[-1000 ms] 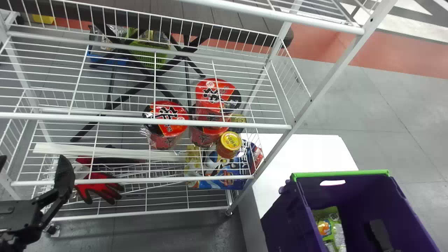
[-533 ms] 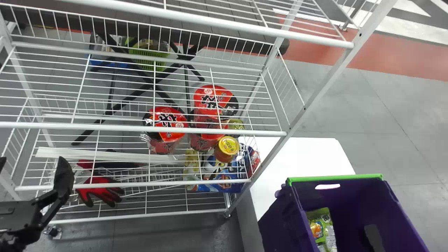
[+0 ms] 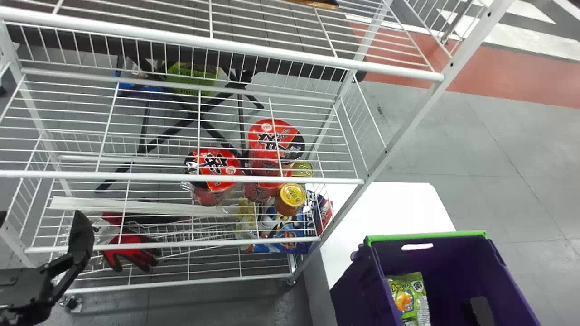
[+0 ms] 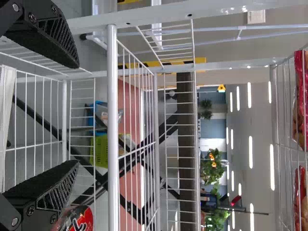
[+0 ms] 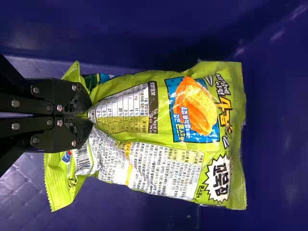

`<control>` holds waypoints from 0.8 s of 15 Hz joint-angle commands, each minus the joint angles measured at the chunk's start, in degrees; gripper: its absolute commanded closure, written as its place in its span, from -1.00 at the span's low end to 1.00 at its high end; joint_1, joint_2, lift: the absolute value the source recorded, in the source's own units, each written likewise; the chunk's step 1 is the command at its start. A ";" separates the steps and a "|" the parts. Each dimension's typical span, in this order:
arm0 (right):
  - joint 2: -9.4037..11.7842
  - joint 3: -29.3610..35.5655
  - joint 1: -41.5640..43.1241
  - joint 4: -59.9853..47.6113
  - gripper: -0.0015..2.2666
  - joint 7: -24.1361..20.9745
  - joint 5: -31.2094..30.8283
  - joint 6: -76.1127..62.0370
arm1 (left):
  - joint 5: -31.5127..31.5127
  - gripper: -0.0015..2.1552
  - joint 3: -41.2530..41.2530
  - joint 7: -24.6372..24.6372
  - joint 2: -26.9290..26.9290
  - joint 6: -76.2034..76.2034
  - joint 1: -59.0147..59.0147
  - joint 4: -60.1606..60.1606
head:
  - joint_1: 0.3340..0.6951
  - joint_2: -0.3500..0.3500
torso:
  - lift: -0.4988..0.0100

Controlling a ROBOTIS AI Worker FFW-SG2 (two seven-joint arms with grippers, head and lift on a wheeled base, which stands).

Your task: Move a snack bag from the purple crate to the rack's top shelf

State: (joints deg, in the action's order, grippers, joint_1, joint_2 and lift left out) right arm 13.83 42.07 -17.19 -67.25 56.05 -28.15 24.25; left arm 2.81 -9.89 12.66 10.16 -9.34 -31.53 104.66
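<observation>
Count: you are seeing one snack bag, lying inside one purple crate. With your right gripper you are pinching one gathered end of that bag between its fingers. Your left gripper is hanging before the rack, two fingers spread apart, holding nothing.

On the rack you are counting two red tub lids facing up, and, one yellow-lidded jar and one blue pack; on a wire shelf in the left wrist view, two red packs, and.

Compared with the earlier head frames: rack and crate are sitting lower in your view, the crate also farther left. A brown edge is now showing at the top. More of the bag is showing. The left gripper is staying nearly where it was.
</observation>
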 commanded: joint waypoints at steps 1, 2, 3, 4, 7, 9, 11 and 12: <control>-1.44 0.38 -1.53 -3.06 0.69 0.46 0.03 0.50 | -0.18 -0.89 0.05 0.52 0.21 -0.19 -0.37 0.11 | 1.00 -1.00 | -0.31; -1.88 0.47 -1.97 -3.94 0.69 0.46 0.03 0.14 | -0.18 -0.89 0.05 0.52 0.21 -0.19 -0.46 0.11 | 1.00 -1.00 | -0.29; -2.23 0.65 -2.41 -4.82 0.69 0.46 0.03 0.32 | -0.18 -0.89 0.05 0.52 0.21 -0.19 -0.55 0.11 | 1.00 -1.00 | -0.28; -2.49 0.82 -2.85 -5.70 0.69 0.46 0.29 0.32 | -0.18 -0.89 0.05 0.52 0.21 -0.37 -0.72 0.28 | 1.00 -1.00 | -0.26; -3.72 2.14 -4.52 -9.65 0.69 0.46 1.52 -0.03 | -0.09 -0.89 0.05 0.52 0.21 -0.72 -1.78 1.95 | 1.00 -1.00 | -0.21; -4.34 3.37 -5.66 -12.46 0.69 0.55 3.02 -0.03 | -0.09 -0.89 0.05 0.52 0.12 -0.72 -2.57 2.92 | 1.00 -1.00 | -0.18; -5.57 5.92 -6.19 -15.10 0.69 2.57 4.16 -0.38 | -0.26 -0.89 -0.04 0.52 0.12 -0.72 -3.36 3.80 | 1.00 -1.00 | -0.15; -5.75 6.10 -6.89 -16.16 0.69 2.75 5.13 -0.38 | -0.53 -0.89 -0.13 0.61 0.12 -0.54 -3.89 4.41 | 1.00 -1.00 | -0.13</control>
State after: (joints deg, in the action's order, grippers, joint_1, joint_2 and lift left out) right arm 8.55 47.32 -23.28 -81.73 58.64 -24.16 23.96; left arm 2.56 -9.94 13.19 10.30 -10.05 -34.76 108.29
